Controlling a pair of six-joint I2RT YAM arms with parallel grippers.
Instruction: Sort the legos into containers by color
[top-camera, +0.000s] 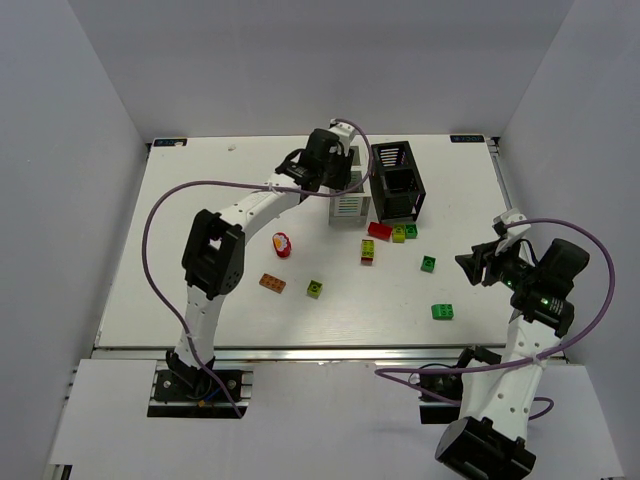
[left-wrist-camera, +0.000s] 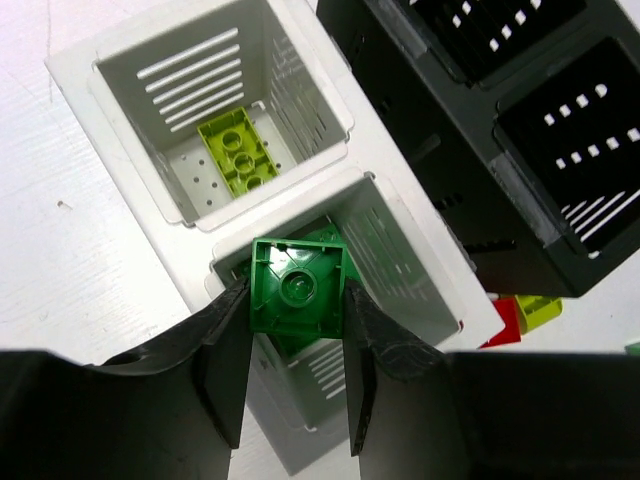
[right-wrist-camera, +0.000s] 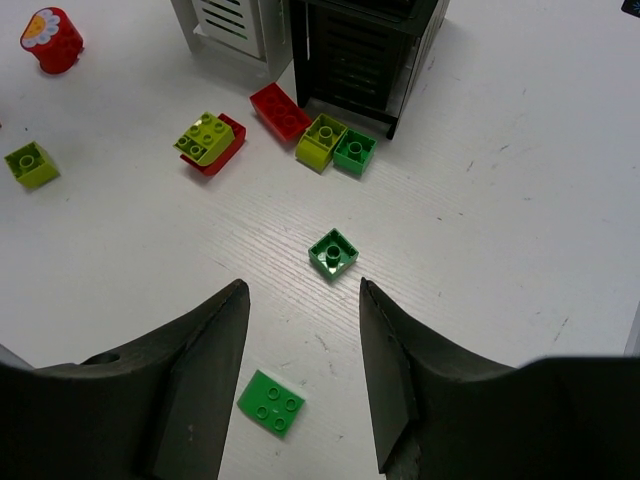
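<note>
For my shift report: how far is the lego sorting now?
Done: a lime brick lies in one compartment of the white container. In hand: the left gripper holds a green brick over the other compartment. Left: loose bricks on the table; the right gripper hangs open, empty.

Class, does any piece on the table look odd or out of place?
Yes: the red round piece with a flower face, near the white box, is no studded brick. A lime brick sits crooked on a red brick.

The white box (left-wrist-camera: 200, 70) and black box (left-wrist-camera: 590, 130) are slatted; a green brick (left-wrist-camera: 297, 290), a lime brick (left-wrist-camera: 240, 150), an orange brick (top-camera: 272, 283) — and a red piece (right-wrist-camera: 50, 40) bearing a white flower print.
</note>
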